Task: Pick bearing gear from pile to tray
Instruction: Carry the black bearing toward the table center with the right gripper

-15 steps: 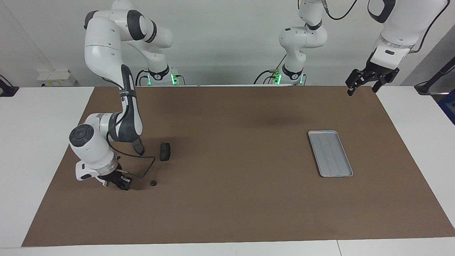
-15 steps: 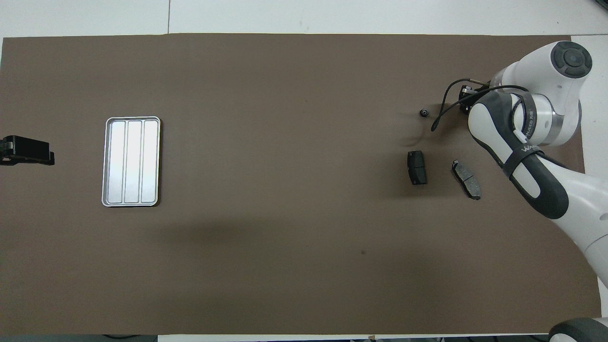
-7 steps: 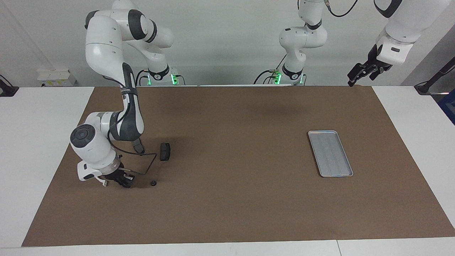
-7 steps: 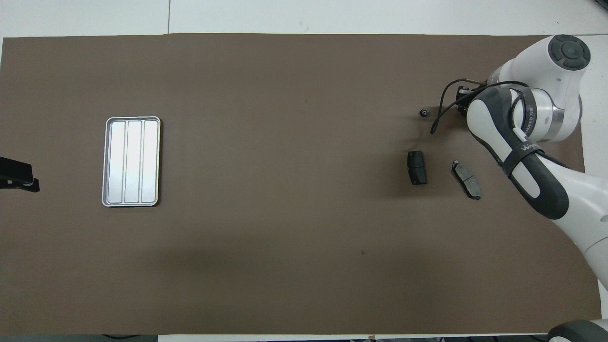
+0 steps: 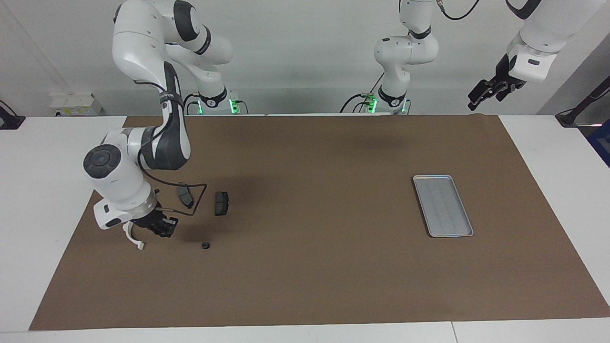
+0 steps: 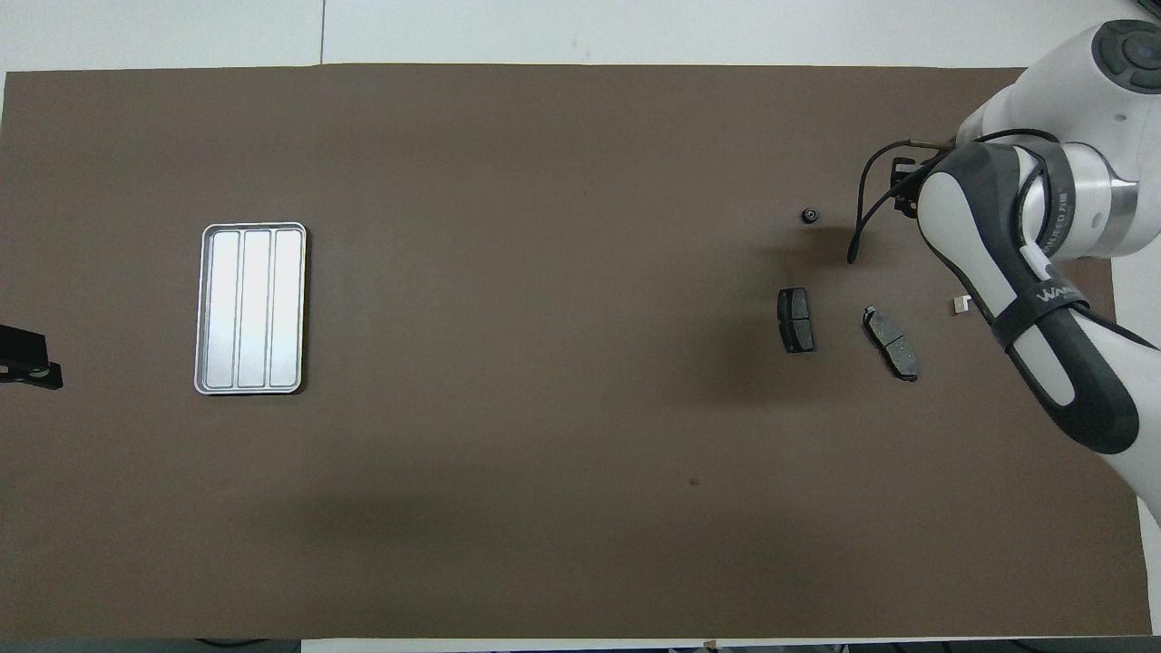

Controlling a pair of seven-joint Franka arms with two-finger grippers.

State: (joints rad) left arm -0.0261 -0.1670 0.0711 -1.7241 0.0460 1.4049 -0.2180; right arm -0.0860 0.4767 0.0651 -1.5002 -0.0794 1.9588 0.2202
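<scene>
The pile lies at the right arm's end of the mat: two dark brake pads [image 5: 221,203] [image 5: 183,194] [image 6: 795,319] [image 6: 891,342], a white curved arc [image 5: 134,239], and one tiny black round piece [image 5: 205,246] [image 6: 809,215], a bearing gear by its look. My right gripper [image 5: 162,227] [image 6: 902,177] hangs a little above the mat between the arc and the round piece. What it holds is hidden. The silver ribbed tray [image 5: 443,206] [image 6: 251,308] lies bare at the left arm's end. My left gripper [image 5: 479,97] [image 6: 27,363] waits high over the table's edge, open, nothing in it.
A black cable [image 5: 193,202] loops down from the right wrist. In the overhead view the right forearm [image 6: 1025,299] covers the mat beside the pads. A brown mat [image 5: 310,190] covers the table between pile and tray.
My right gripper has lifted off the mat, uncovering more of the white arc. The left gripper has swung outward. The round piece has stayed put.
</scene>
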